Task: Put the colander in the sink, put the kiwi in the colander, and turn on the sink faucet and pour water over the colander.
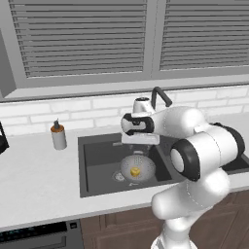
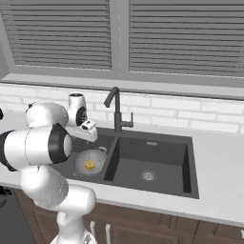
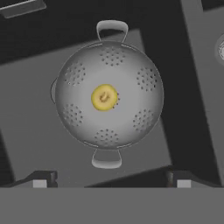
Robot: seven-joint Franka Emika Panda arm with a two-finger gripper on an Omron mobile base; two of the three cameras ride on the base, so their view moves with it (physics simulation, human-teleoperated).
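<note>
Hovering above the left basin, I am keeping the two-finger gripper (image 3: 111, 178) spread wide with nothing between its jaws, looking straight down at the round grey perforated metal colander (image 3: 78, 109). The colander is sitting on the floor of the left basin of the dark grey rectangular double-basin sink (image 1: 97, 168), and the small yellow-golden kiwi (image 3: 104, 97) is lying in the middle of its bowl. The right basin (image 2: 157, 159) is holding nothing but its round silver drain (image 2: 148, 176).

As I am judging it, the placing is done and the tap is what I am going for next. The tall slim dark grey gooseneck sink faucet (image 2: 116, 112) is standing at the far rim, about where the two basins meet, and I am seeing no stream from its spout. To do this well, I am planning to lift clear of the colander first, so I am not knocking its loop handles (image 3: 106, 158), then approach the small side lever (image 2: 128, 125) with the jaws wide and push it gently. I am also expecting the spout to need swinging left, since it is not plainly hanging over the colander.

A small brown-capped soap bottle (image 1: 58, 135) is standing on the counter to the left of the sink, well apart from my path.
</note>
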